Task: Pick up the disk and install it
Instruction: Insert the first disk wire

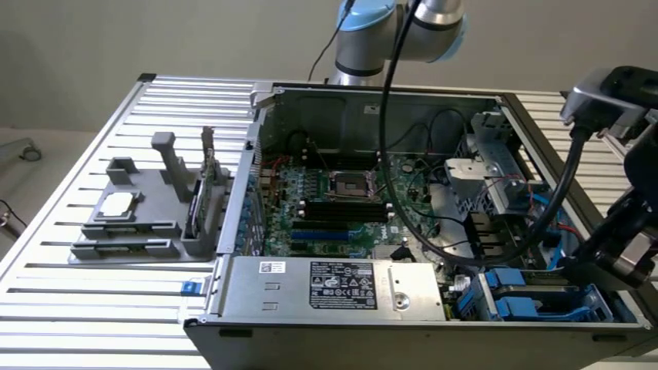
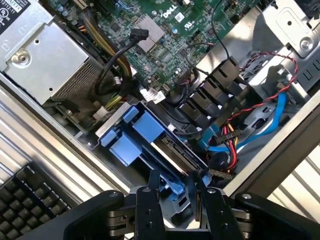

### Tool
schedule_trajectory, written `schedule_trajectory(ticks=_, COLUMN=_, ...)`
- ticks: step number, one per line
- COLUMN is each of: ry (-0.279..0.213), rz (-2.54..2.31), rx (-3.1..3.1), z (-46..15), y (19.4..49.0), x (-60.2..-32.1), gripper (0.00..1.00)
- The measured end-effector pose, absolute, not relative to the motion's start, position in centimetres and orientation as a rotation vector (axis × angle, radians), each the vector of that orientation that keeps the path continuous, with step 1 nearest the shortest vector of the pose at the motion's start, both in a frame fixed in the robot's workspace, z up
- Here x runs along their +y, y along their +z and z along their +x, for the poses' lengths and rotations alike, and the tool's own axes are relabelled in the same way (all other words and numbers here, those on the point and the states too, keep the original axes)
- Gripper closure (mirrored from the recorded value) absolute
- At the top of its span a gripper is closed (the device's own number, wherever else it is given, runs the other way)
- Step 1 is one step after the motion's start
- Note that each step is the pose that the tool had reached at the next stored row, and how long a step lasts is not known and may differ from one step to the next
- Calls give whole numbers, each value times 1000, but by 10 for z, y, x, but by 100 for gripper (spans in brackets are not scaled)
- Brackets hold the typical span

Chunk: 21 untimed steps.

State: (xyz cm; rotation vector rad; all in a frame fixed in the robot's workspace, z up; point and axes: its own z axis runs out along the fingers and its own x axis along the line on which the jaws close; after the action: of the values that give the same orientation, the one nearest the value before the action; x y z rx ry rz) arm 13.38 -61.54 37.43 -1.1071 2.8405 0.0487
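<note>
Disk (image 2: 180, 156), grey metal slab framed in bright blue plastic carrier, stands on edge in drive bay at corner of open computer case (image 1: 411, 343). Gripper (image 2: 177, 177) straddles one end, black fingers (image 2: 150, 210) clamped on carrier. Alongside: boxy silver power supply (image 1: 329, 285), green motherboard (image 1: 329, 204).

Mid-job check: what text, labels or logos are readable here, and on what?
"DELL": white letters on the green circuit board.
White sticker on the large silver metal box: print too small to read.
Small white tag on the same box: unreadable.
</note>
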Motion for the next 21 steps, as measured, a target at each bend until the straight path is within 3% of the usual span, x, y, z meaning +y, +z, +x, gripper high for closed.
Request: schedule_trajectory(ticks=21, ry=22, rz=-556, rx=2994, z=134, y=373, x=-615, gripper=63)
